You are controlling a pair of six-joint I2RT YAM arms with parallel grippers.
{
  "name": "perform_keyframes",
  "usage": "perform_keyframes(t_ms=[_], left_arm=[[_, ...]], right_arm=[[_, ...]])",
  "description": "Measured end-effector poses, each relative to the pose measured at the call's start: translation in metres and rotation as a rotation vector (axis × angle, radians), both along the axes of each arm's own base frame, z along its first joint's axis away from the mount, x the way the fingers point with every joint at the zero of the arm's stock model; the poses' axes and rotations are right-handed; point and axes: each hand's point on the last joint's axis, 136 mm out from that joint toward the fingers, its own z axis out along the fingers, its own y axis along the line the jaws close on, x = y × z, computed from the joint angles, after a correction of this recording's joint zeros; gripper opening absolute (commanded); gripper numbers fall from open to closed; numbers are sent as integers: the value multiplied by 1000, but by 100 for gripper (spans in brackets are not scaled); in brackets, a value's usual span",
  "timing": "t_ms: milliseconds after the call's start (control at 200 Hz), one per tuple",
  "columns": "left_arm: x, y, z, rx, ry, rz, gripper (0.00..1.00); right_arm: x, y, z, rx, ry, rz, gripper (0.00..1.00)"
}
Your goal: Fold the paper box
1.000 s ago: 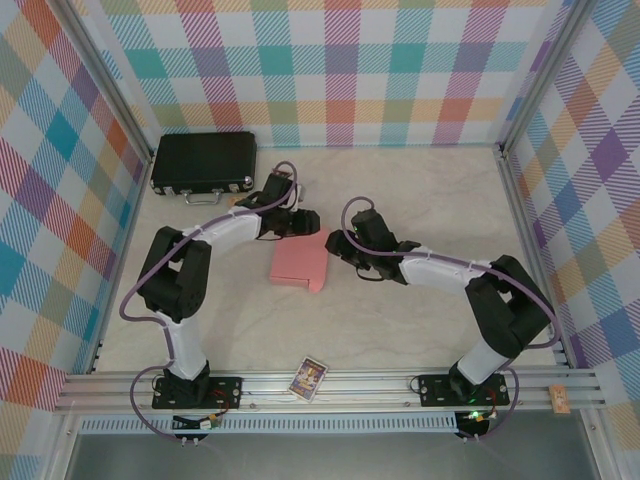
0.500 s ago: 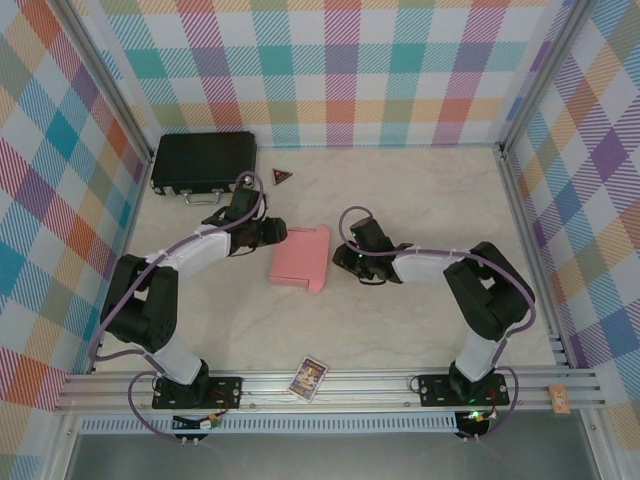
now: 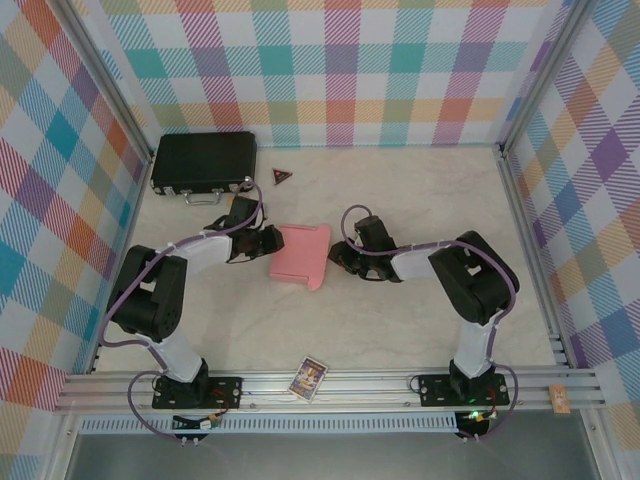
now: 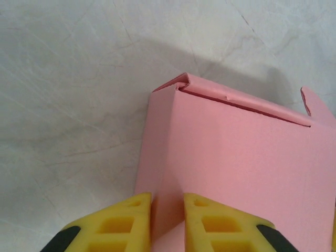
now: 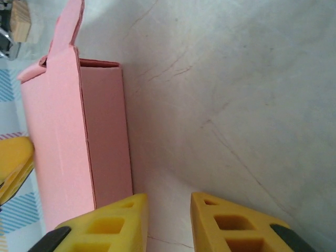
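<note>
Left arm (image 3: 200,250) is folded low, elbow out to the left and forearm reaching right. The left gripper (image 3: 266,243) is at the left edge of the paper box (image 3: 300,255), a plain pink thin-card box lying near the middle of the pale marbled tabletop (image 3: 420,200). In the left wrist view its yellow fingers (image 4: 134,220) sit nearly together and straddle the box's near corner fold; can't tell if they actually clamp it.

Right arm (image 3: 440,262) is folded low too, forearm reaching left. The right gripper (image 3: 338,260) is just beside the box's right end. Its yellow fingers (image 5: 105,226) are parted, with bare table in the gap and the box outside the jaws.

A black hard case with metal latches (image 3: 203,162) sits at far left. A small dark triangular piece (image 3: 282,176) lies behind the box, well apart. A small picture card (image 3: 309,378) rests on the near rail.
</note>
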Motion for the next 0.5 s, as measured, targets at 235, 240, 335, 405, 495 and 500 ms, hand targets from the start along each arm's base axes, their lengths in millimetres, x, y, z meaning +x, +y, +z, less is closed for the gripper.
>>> perform_keyframes(t_ms=[235,240,335,405,495,500], left_arm=[[8,7,-2,-39,-29,25,15],[8,7,-2,-41,-30,26,15],[11,11,-1,-70,-39,43,15],[12,12,-1,-93,-42,50,15],[12,12,-1,-120,-41,56,16],[13,12,-1,-121,-41,56,16]], right_arm=[[0,12,5,87,-33,50,31],[0,12,5,89,-33,51,31],[-1,18,8,128,-46,78,33],[-1,22,9,154,-52,91,33],[-1,26,12,180,-61,101,32],[0,26,12,181,-64,101,32]])
